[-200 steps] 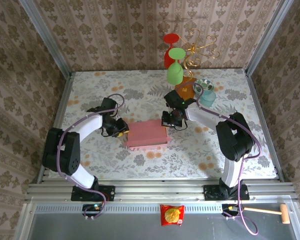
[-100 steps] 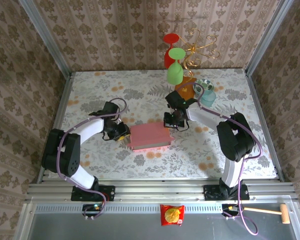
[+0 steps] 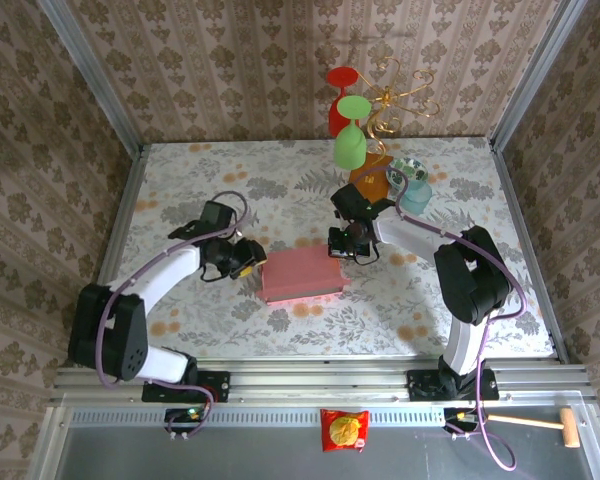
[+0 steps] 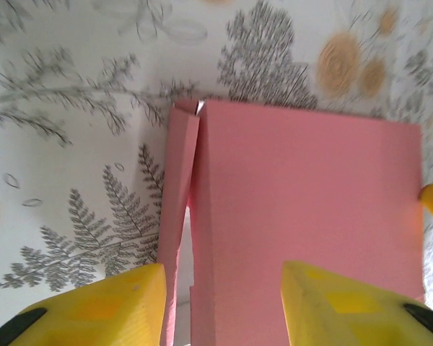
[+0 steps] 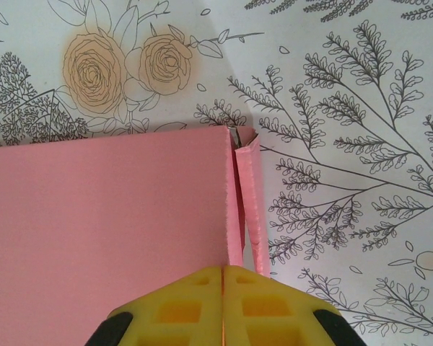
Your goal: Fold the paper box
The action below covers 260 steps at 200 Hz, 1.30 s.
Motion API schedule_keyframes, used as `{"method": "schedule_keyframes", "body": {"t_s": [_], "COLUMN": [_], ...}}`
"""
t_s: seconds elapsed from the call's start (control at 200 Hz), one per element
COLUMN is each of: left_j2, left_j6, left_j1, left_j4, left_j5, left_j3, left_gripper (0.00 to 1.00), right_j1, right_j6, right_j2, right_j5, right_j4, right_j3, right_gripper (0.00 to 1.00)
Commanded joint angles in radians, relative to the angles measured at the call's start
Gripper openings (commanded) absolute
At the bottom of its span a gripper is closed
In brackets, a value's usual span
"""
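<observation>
The pink thin-cardboard paper box (image 3: 302, 275) is lying flat near the centre of the floral-printed worktop (image 3: 180, 180), top panel folded down, its long sides running from 9 to 3 o'clock in the top view; the left end effector (image 3: 252, 258) is sitting just beside the box's 9 o'clock end; the right end effector (image 3: 342, 247) is sitting at the box's 1 o'clock corner.

In the left wrist view, the yellow left fingers (image 4: 94, 306) are standing apart and are clamping nothing; the narrow left side flap (image 4: 179, 194) is lying below the gap between them, parting slightly from the top panel along a pale slit.

In the right wrist view, the yellow right fingers (image 5: 180, 310) are pressing together with nothing visible between them; they are hovering over the seam where the top panel meets the narrow right side flap (image 5: 251, 209), which is leaning slightly outward.

Beyond the box, toward 12 to 1 o'clock, a red goblet (image 3: 341, 95) and a green goblet (image 3: 350, 142) are sitting beside a gold wire rack (image 3: 405, 95); a teal cup (image 3: 416, 195) is standing near them; a red snack packet (image 3: 344, 430) is lying at 6 o'clock; a wooden mallet (image 3: 540, 424) is lying at 5 o'clock.
</observation>
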Motion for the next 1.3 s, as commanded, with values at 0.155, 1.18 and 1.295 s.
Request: {"method": "schedule_keyframes", "body": {"t_s": [0.155, 1.18, 1.295], "left_j2": [0.039, 0.129, 0.137], "left_j6": [0.047, 0.066, 0.077], "left_j1": [-0.013, -0.018, -0.018], "left_j4": [-0.014, 0.151, 0.14], "left_j5": [0.048, 0.028, 0.025], "left_j3": [-0.029, -0.133, -0.13], "left_gripper": [0.47, 0.14, 0.13], "right_j1": [0.009, -0.193, -0.209], "right_j6": [-0.02, -0.117, -0.107], "right_j2": [-0.018, -0.202, -0.165], "right_j5": [0.027, -0.391, -0.483], "right_j4": [-0.028, 0.2, 0.305], "right_j3": [-0.015, -0.292, -0.343], "right_gripper": [0.08, 0.68, 0.7]}}
